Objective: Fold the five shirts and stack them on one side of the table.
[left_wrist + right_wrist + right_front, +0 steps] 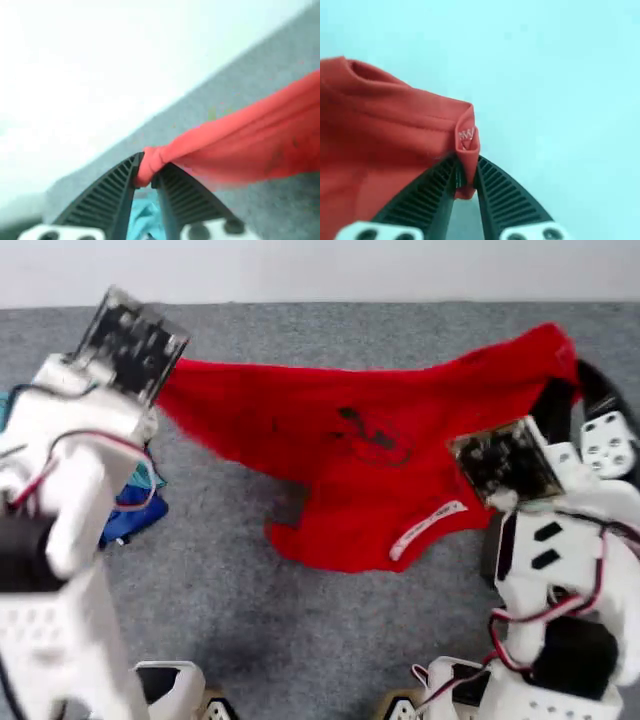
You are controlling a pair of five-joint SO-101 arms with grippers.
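Observation:
A red shirt (360, 455) hangs stretched above the grey table (260, 620), held up at both ends. My left gripper (146, 172) is shut on a bunched corner of the red shirt (240, 150), at the left in the high view (160, 390). My right gripper (466, 175) is shut on a hemmed corner of the red shirt (385, 130), at the right in the high view (560, 390). The shirt's collar with its white label (430, 525) sags toward the table. Blue and teal cloth (135, 510) lies by the left arm.
The left arm's white body (60, 540) and the right arm's white body (560, 580) stand at the near corners. Open grey table shows between them in front. A pale wall (320, 270) runs behind the far edge.

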